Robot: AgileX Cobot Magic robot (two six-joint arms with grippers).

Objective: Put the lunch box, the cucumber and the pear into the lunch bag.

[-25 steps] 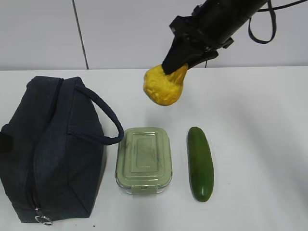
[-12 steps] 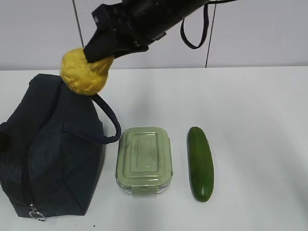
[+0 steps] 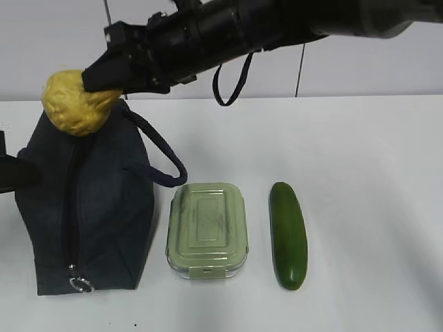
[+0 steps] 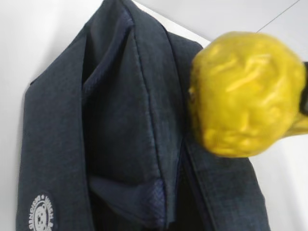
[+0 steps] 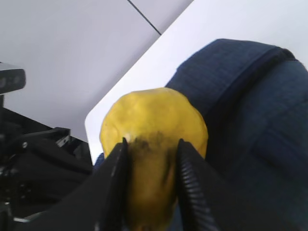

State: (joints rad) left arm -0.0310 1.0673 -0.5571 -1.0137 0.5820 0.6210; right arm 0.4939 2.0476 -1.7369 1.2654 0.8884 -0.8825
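My right gripper [image 3: 92,81] reaches across to the left and is shut on the lumpy yellow pear [image 3: 75,102], which hangs over the far end of the navy lunch bag [image 3: 104,207]. The right wrist view shows both fingers clamped on the pear [image 5: 154,120] above the lunch bag [image 5: 260,120]. My left gripper [image 3: 12,174] sits at the bag's left side, pinching its fabric; its jaws are hidden in the left wrist view, where the lunch bag [image 4: 125,120] fills the frame with the pear [image 4: 245,94] above it. The sage-lidded lunch box [image 3: 207,228] and the cucumber [image 3: 288,235] lie on the table.
The bag's loop handle [image 3: 165,158] curls toward the lunch box, and its silver ring pull [image 3: 80,283] hangs at the near end. The white table [image 3: 367,173] stretches to the right of the cucumber. A pale wall stands behind.
The right arm carried the pear leftward, from above the table's middle to over the bag. The left gripper closed at the bag's side, and the bag now stands more upright and narrower.
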